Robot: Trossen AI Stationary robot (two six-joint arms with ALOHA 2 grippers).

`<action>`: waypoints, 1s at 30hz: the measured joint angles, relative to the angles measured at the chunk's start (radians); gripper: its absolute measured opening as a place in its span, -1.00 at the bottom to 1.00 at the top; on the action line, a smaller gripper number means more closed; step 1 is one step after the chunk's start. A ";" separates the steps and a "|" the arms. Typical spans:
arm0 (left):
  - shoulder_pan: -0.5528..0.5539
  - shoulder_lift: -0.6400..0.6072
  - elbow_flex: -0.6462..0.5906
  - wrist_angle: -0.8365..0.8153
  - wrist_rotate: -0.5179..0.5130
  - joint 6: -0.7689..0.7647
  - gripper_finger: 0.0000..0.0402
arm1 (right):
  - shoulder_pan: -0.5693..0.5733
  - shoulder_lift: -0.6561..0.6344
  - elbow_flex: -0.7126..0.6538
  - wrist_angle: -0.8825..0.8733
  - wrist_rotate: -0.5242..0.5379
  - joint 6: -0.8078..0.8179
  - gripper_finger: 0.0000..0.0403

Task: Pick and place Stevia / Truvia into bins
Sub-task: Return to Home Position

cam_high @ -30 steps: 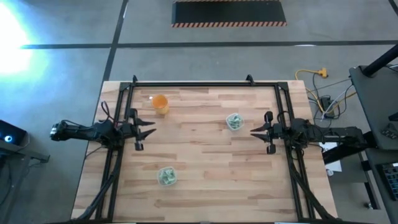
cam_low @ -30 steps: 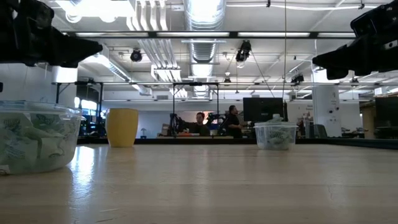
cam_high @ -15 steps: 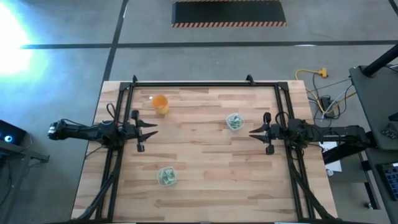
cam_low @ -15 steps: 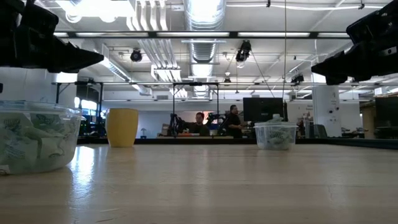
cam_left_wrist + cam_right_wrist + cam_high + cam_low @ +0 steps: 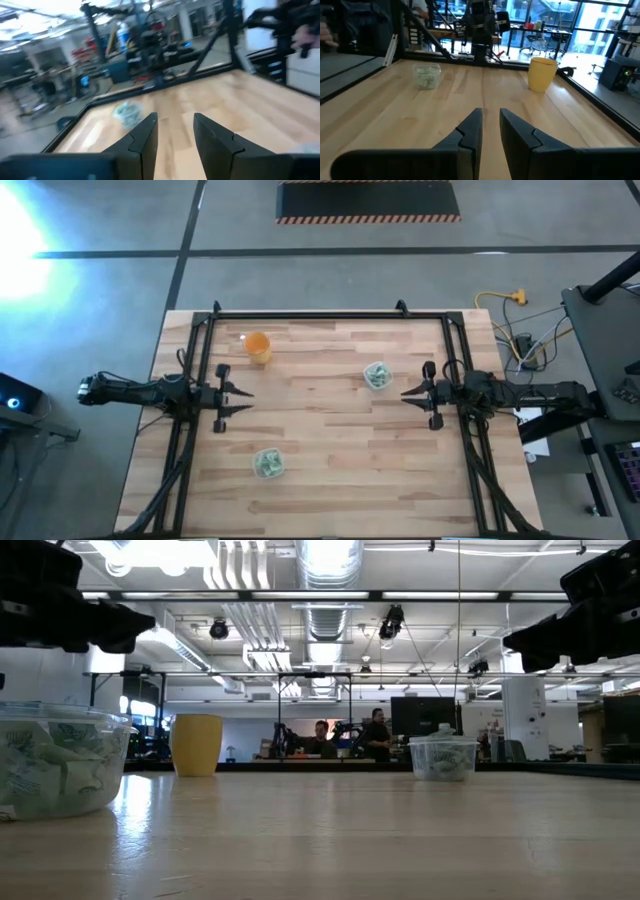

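Left gripper (image 5: 236, 393): table's left side, fingers slightly apart, empty.
Right gripper (image 5: 408, 392): near one bin (image 5: 387, 370), fingers narrowly parted, seemingly empty.
Stevia (image 5: 267, 464): inside both bins.
Risk: a swinging right arm could tip that bin.

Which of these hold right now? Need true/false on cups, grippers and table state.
1. The right-side clear cup and the left-side clear cup both hold sachets. True.
2. The orange cup lies tipped over. False: it stands upright.
3. The left gripper holds a sachet. False: it is empty and open, over the table's left side.
4. The right gripper is empty, over the table's right side. True.
5. Loose sachets lie scattered on the table between the arms. False: none show outside the cups.
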State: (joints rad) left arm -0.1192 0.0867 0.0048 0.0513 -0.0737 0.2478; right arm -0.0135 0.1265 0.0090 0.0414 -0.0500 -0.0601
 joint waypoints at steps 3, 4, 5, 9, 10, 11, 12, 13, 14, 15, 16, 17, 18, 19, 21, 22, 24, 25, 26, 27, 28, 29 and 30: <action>0.000 -0.030 0.000 -0.028 0.055 -0.004 -0.46 | 0.000 0.000 0.000 0.000 -0.003 0.005 -0.72; 0.000 -0.041 0.000 -0.033 0.074 -0.005 -0.46 | 0.000 0.000 0.000 0.000 -0.004 0.010 -0.72; 0.000 -0.047 0.000 -0.033 0.084 -0.005 -0.46 | 0.000 0.000 0.000 0.000 -0.005 0.014 -0.72; 0.002 -0.056 0.000 -0.034 0.083 -0.002 -0.46 | 0.000 0.000 0.000 0.000 -0.009 0.040 -0.72; 0.002 -0.052 0.000 -0.035 0.074 -0.002 -0.46 | 0.000 0.000 0.000 -0.001 -0.010 0.052 -0.72; 0.002 -0.045 0.000 -0.034 0.064 -0.002 -0.46 | 0.000 0.000 0.000 -0.001 -0.010 0.064 -0.72; 0.002 -0.037 0.000 -0.033 0.055 -0.002 -0.46 | 0.000 0.000 0.000 -0.002 -0.011 0.075 -0.72; 0.002 -0.028 0.000 -0.033 0.048 -0.002 -0.46 | 0.000 0.000 0.000 -0.002 -0.010 0.083 -0.72; 0.002 -0.019 0.000 -0.031 0.044 -0.002 -0.46 | 0.000 0.000 0.000 -0.002 -0.011 0.084 -0.72; 0.002 -0.012 0.000 -0.028 0.040 -0.002 -0.46 | 0.000 0.000 0.000 -0.003 -0.011 0.084 -0.72; 0.002 -0.005 0.000 -0.027 0.039 -0.002 -0.46 | 0.000 0.000 0.000 -0.004 -0.011 0.084 -0.72; 0.002 0.001 0.000 -0.026 0.037 -0.002 -0.46 | 0.000 0.000 0.000 -0.005 -0.011 0.084 -0.72; 0.002 0.007 0.000 -0.025 0.036 -0.002 -0.46 | 0.000 0.000 0.000 -0.005 -0.011 0.085 -0.72; 0.002 0.014 0.000 -0.023 0.035 -0.002 -0.46 | 0.000 0.000 0.000 -0.006 -0.011 0.084 -0.72; 0.002 0.023 0.002 -0.022 0.035 -0.009 -0.46 | 0.000 0.000 0.000 -0.006 -0.011 0.084 -0.72; 0.002 0.027 0.001 -0.019 0.036 -0.047 -0.46 | 0.000 0.000 0.000 -0.006 -0.010 0.085 -0.72; 0.002 0.037 0.001 -0.016 0.031 -0.106 -0.46 | 0.000 0.000 0.000 -0.006 -0.010 0.084 -0.72; 0.002 0.039 0.001 -0.016 0.016 -0.122 -0.46 | 0.000 0.000 0.000 -0.006 -0.010 0.084 -0.72; 0.002 0.038 0.001 -0.015 -0.007 -0.139 -0.46 | 0.000 0.000 0.000 -0.006 -0.010 0.086 -0.72; 0.002 0.037 0.000 -0.014 -0.022 -0.156 -0.46 | 0.000 0.000 0.000 -0.006 -0.010 0.086 -0.72; 0.002 0.036 0.000 -0.014 -0.030 -0.164 -0.46 | 0.000 0.000 0.000 -0.006 -0.010 0.087 -0.72; 0.002 0.036 0.000 -0.014 -0.031 -0.169 -0.46 | 0.000 0.000 0.000 -0.007 -0.010 0.088 -0.72; 0.002 0.037 0.000 -0.014 -0.031 -0.171 -0.46 | 0.000 0.000 0.000 -0.007 -0.010 0.092 -0.72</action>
State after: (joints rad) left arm -0.1169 0.1239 0.0048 0.0376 -0.1047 0.0767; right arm -0.0135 0.1261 0.0090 0.0345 -0.0599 0.0315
